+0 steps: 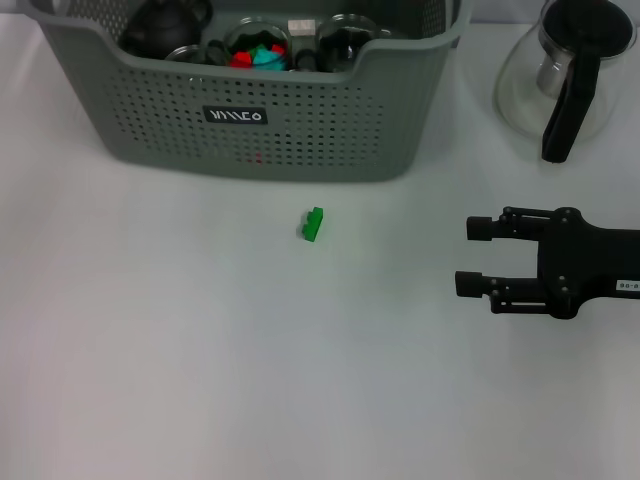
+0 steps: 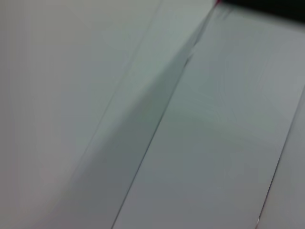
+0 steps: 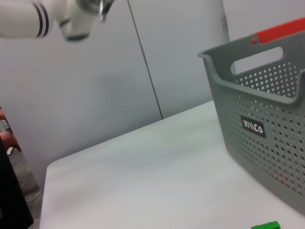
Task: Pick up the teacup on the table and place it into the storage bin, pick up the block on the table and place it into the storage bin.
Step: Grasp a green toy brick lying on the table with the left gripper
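Right gripper hovers low over the white table, fingers apart and empty — the green block lies well to its left, just before the storage bin. Beyond the gripper stands a glass carafe.
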Controlling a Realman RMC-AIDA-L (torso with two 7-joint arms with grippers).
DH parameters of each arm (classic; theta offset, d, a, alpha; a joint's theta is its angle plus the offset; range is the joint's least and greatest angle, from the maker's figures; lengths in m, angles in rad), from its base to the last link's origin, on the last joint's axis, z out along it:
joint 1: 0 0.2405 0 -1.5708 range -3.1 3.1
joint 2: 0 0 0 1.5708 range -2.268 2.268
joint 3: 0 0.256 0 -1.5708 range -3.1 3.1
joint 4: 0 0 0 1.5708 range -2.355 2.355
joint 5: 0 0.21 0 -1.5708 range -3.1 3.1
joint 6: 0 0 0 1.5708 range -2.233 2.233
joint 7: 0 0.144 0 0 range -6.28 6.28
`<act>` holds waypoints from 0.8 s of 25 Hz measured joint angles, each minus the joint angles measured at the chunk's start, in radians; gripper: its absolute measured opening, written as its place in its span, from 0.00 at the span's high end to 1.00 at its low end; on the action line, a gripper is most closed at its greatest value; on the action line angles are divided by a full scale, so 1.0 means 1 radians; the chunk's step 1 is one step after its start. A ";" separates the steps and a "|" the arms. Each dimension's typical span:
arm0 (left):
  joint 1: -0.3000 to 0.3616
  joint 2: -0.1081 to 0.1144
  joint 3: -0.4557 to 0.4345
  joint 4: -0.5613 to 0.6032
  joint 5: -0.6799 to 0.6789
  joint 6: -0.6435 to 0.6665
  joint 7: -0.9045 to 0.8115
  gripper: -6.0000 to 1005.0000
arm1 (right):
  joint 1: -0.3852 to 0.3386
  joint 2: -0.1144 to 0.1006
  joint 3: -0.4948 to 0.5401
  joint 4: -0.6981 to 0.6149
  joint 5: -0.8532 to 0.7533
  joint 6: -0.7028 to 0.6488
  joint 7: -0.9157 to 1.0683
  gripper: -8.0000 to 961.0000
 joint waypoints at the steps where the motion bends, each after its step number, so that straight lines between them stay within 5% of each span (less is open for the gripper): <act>1: 0.021 0.003 0.000 -0.051 -0.018 0.023 0.044 0.22 | 0.001 0.000 0.001 0.000 0.001 -0.003 0.000 0.18; 7: 0.124 -0.064 0.112 -0.071 0.150 0.051 0.273 0.17 | 0.005 0.000 0.002 0.000 0.002 -0.007 0.000 0.18; 10: 0.127 -0.070 0.174 -0.043 0.268 0.035 0.313 0.17 | 0.003 0.000 0.002 0.000 -0.002 -0.008 0.006 0.18; 16: 0.057 -0.075 0.241 0.116 0.560 0.014 0.211 0.18 | 0.005 -0.002 0.002 0.000 -0.002 -0.009 0.031 0.18; 20: -0.002 -0.097 0.355 0.228 0.698 0.021 0.139 0.18 | 0.005 -0.001 0.001 0.000 -0.003 -0.010 0.033 0.18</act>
